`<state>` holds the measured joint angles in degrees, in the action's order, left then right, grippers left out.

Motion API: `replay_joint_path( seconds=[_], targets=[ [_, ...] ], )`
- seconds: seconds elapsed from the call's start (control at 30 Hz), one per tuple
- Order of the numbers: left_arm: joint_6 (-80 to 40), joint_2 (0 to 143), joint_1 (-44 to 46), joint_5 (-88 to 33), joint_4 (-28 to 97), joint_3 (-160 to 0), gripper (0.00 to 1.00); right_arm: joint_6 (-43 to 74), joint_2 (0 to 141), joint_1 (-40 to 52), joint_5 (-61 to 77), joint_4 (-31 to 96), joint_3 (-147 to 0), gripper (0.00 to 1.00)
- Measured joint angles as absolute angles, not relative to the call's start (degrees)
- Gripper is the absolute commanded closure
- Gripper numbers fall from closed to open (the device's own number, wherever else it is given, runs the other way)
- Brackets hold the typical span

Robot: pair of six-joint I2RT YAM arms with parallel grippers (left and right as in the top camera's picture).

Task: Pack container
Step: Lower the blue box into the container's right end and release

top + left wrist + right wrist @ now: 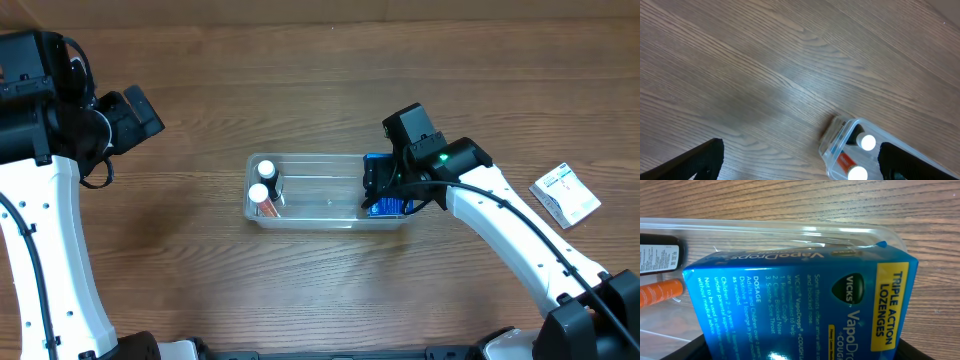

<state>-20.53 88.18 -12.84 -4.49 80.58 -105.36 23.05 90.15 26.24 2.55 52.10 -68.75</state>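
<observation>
The clear plastic container (315, 190) sits mid-table. At its left end stand two white-capped bottles (264, 182), one dark and one orange; they also show in the left wrist view (863, 150). My right gripper (385, 190) is shut on a blue Vicks VapoDrops box (800, 305) and holds it over the container's right end (790, 232). My left gripper (800, 165) is open and empty, above bare table left of the container (840, 145).
A small white and blue packet (566, 194) lies on the wooden table at the far right. The arm bases stand at the front left and front right edges.
</observation>
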Motion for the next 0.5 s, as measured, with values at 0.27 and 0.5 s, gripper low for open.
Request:
replay_joint_path(
  seconds=[0.27,0.5],
  targets=[
    [-20.6,88.2,-12.8,-4.5,80.6,-105.4,0.0,22.5,90.4,26.2,2.5,52.1,-68.8,0.09],
    [-20.5,88.2,-12.8,-4.5,80.6,-105.3,0.0,22.5,90.4,24.6,-3.5,57.8,-72.4,0.01]
  ],
)
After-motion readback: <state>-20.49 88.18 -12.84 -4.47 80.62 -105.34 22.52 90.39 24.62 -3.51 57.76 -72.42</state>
